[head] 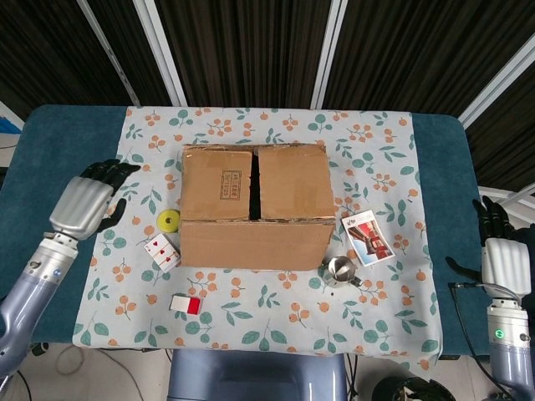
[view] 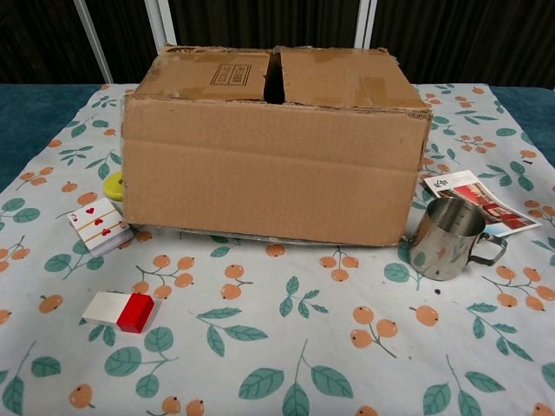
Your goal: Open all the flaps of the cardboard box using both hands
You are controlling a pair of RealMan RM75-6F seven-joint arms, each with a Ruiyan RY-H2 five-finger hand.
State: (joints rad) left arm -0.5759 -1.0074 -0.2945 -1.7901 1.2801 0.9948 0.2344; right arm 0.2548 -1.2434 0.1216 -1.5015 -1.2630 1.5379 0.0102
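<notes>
The cardboard box (head: 254, 205) stands mid-table on the patterned cloth, its two top flaps (view: 274, 76) lying down with a dark slit between them. My left hand (head: 86, 200) hovers left of the box over the cloth's edge, fingers half curled, holding nothing. My right hand (head: 500, 251) is far out at the table's right edge, fingers apart and empty. Neither hand appears in the chest view, and neither touches the box.
A yellow disc (head: 170, 220), playing cards (head: 161, 251) and a red-and-white block (head: 186, 303) lie left and front-left of the box. A steel cup (head: 342, 270) and a printed card (head: 369, 236) sit at its right front corner.
</notes>
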